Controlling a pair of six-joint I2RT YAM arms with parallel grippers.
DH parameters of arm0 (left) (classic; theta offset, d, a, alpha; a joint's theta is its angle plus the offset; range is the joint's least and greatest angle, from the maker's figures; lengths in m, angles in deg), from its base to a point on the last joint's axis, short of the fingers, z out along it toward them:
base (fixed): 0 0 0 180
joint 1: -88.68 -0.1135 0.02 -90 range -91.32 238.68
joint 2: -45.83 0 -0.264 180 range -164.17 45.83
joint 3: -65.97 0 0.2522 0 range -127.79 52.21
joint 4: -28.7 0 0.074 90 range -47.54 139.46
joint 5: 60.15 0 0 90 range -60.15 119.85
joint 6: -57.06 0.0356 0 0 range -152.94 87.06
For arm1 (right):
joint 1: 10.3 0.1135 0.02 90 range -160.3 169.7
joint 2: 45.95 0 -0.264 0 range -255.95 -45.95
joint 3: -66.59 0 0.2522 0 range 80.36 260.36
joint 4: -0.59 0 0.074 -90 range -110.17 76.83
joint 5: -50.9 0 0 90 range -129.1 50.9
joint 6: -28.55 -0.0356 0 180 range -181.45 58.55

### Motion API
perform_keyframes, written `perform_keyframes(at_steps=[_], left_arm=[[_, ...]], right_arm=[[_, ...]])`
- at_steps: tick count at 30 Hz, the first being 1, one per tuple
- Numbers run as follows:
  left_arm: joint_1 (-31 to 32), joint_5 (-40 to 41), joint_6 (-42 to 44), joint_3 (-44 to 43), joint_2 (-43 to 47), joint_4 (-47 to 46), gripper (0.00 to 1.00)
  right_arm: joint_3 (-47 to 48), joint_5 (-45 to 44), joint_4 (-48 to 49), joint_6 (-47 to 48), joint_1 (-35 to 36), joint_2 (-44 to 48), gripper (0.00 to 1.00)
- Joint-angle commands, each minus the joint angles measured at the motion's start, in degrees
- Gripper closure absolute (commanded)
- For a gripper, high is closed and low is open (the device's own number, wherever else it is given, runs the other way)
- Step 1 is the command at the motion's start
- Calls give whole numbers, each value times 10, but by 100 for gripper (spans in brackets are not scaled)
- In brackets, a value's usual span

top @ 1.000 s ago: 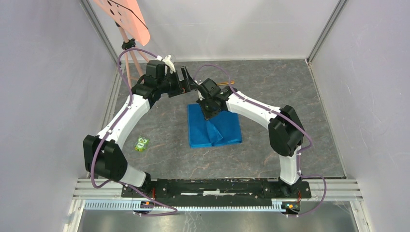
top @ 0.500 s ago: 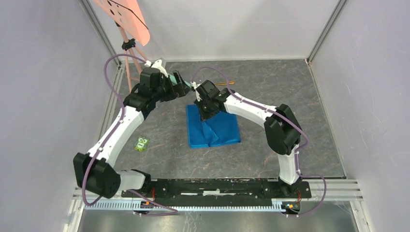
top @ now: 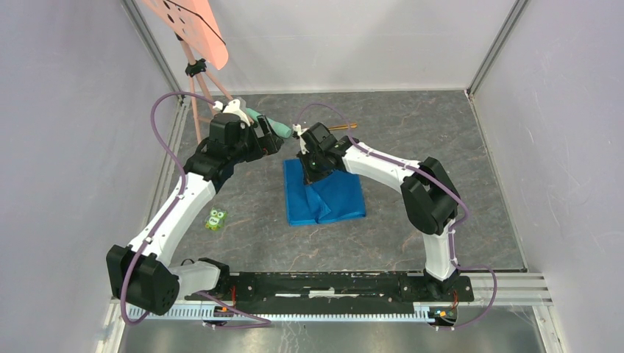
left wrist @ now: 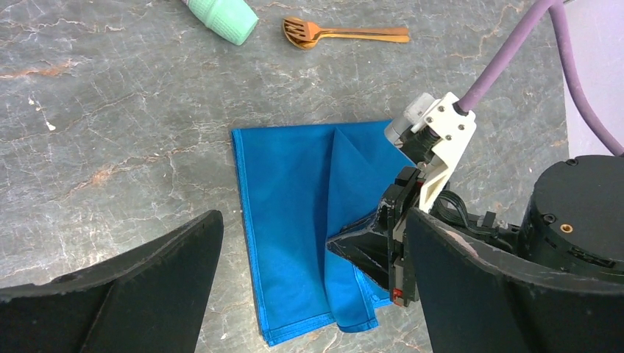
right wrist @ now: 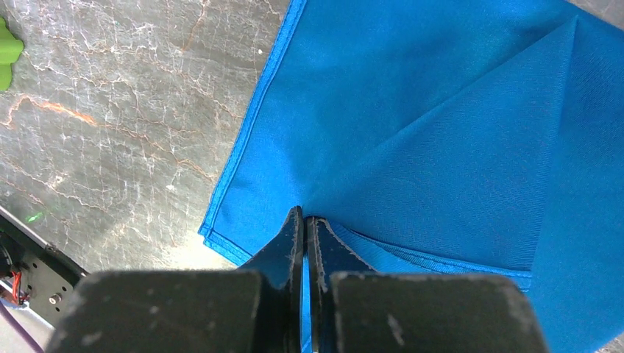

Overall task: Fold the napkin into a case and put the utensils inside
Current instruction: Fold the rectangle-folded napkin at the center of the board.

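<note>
The blue napkin (top: 327, 198) lies folded on the grey table, one flap turned over along a crease (left wrist: 332, 184). My right gripper (right wrist: 304, 215) is shut, and its tips hold the flap's edge a little above the table; it also shows in the left wrist view (left wrist: 346, 246). High over the table by the napkin's back left corner, my left gripper (left wrist: 315, 220) stands wide open and holds nothing; from above it sits at the back left (top: 274, 140). The copper-gold utensils (left wrist: 346, 33) lie together on the table beyond the napkin, partly hidden from above (top: 343, 126).
A mint-green cylinder (left wrist: 221, 15) (top: 265, 123) lies left of the utensils. A small green toy (top: 215, 218) sits left of the napkin. A pink-orange stand (top: 193, 44) rises at the back left corner. Walls enclose the table on three sides.
The left arm has swung to the left and a little toward the front, uncovering the mint-green cylinder. The right gripper has shifted slightly left, and the napkin moved a little with it.
</note>
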Motion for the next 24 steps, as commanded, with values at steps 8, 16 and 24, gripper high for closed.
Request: perform_keyframes(at_steps=[8, 16, 24], left_arm=[[0, 13, 26, -1, 23, -24, 0], [-2, 12, 25, 0, 27, -26, 0], [-3, 13, 29, 1, 29, -26, 0]], right_arm=[[50, 8, 23, -15, -2, -49, 99], [41, 87, 118, -33, -22, -91, 66], [-120, 151, 226, -39, -50, 43, 22]])
